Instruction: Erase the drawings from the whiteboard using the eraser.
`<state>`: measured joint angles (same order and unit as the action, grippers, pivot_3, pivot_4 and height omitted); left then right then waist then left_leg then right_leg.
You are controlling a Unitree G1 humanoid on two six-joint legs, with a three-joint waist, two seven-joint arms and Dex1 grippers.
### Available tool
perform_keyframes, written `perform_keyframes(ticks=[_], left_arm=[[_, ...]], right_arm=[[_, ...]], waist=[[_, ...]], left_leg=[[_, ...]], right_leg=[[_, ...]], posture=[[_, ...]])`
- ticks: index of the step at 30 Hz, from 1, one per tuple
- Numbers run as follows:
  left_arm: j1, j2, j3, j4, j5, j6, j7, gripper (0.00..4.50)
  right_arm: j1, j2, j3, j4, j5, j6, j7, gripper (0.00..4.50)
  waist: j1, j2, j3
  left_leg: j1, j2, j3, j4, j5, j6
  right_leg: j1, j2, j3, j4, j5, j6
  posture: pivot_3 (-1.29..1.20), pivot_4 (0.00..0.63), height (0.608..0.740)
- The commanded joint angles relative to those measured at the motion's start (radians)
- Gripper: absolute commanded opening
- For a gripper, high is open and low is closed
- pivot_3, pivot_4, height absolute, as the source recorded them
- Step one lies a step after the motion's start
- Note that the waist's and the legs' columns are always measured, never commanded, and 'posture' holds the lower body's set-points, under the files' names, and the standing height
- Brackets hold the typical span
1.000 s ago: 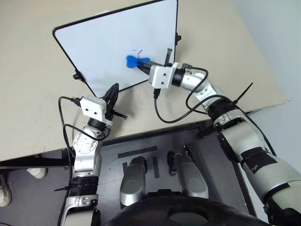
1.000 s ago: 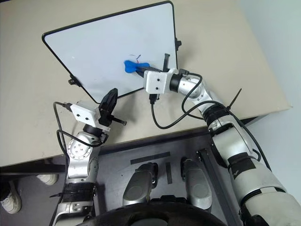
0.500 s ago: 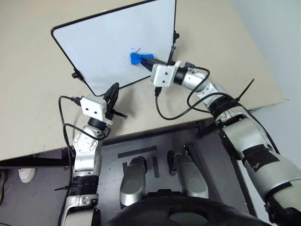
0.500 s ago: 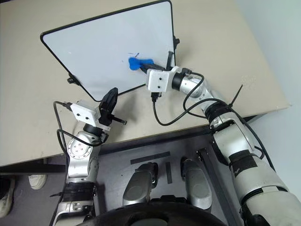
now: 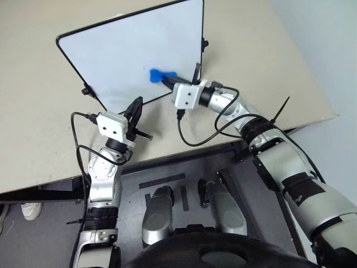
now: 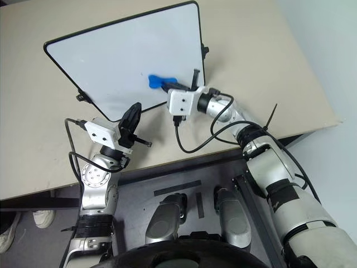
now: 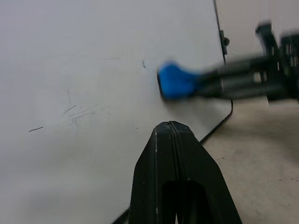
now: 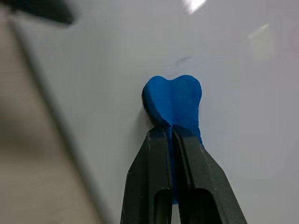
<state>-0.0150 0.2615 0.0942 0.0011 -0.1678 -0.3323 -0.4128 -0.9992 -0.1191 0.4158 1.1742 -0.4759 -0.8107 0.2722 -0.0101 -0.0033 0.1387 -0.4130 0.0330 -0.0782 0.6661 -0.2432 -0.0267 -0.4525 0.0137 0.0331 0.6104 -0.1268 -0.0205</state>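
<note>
We look down on a wide beige matte tabletop (image 5: pixel 262 50) with a straight front edge; below it we see dark grey floor (image 5: pixel 184 173) marked with black tape strips (image 5: pixel 162 180), and a person's white shoe (image 5: pixel 30 209) at the lower left

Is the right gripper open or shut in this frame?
Shut on the eraser: the right gripper's black fingers pinch its narrow middle against the whiteboard.

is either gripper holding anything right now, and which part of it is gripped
The right gripper is shut on the blue eraser, clamping its narrow middle, with one rounded end sticking out against the whiteboard. The left gripper is shut and holds nothing.
</note>
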Motion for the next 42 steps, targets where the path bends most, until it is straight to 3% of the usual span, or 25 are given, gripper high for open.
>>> perform_keyframes(ticks=[1, 15, 34, 42], left_arm=[[-0.002, 0.002, 0.002, -0.013, -0.002, -0.021, -0.002, 0.0], [0.001, 0.001, 0.001, -0.016, -0.003, -0.02, -0.001, 0.0], [0.004, -0.002, 0.002, -0.019, -0.003, -0.021, 0.0, 0.0], [0.003, 0.002, 0.0, -0.024, -0.008, -0.015, -0.008, 0.0]], right_arm=[[-0.016, 0.004, 0.001, 0.009, -0.002, 0.023, -0.002, 0.02], [-0.094, -0.024, -0.049, -0.112, 0.022, -0.113, -0.112, 0.02], [-0.03, 0.028, 0.029, 0.009, -0.034, -0.019, -0.046, 0.02], [0.033, -0.012, 0.006, -0.054, 0.029, -0.031, 0.102, 0.02]], waist=[[0.0, 0.0, 0.0], [0.0, 0.0, 0.0], [0.001, 0.0, 0.0], [0.002, 0.0, 0.0]], left_leg=[[0.0, 0.0, 0.0, 0.0, 0.0, 0.0], [-0.004, 0.001, 0.0, 0.0, 0.0, -0.001], [-0.005, 0.001, 0.0, 0.001, -0.002, -0.003], [-0.004, 0.001, 0.0, 0.001, -0.001, -0.001]], right_leg=[[0.0, 0.0, 0.0, 0.0, 0.0, 0.0], [-0.005, 0.0, 0.0, 0.0, 0.0, 0.0], [-0.006, 0.0, -0.001, 0.0, 0.005, -0.003], [-0.006, 0.0, -0.001, -0.001, 0.007, -0.003]], posture=[[0.0, 0.15, 0.74], [0.0, 0.15, 0.74], [0.0, 0.15, 0.74], [0.0, 0.15, 0.74]])
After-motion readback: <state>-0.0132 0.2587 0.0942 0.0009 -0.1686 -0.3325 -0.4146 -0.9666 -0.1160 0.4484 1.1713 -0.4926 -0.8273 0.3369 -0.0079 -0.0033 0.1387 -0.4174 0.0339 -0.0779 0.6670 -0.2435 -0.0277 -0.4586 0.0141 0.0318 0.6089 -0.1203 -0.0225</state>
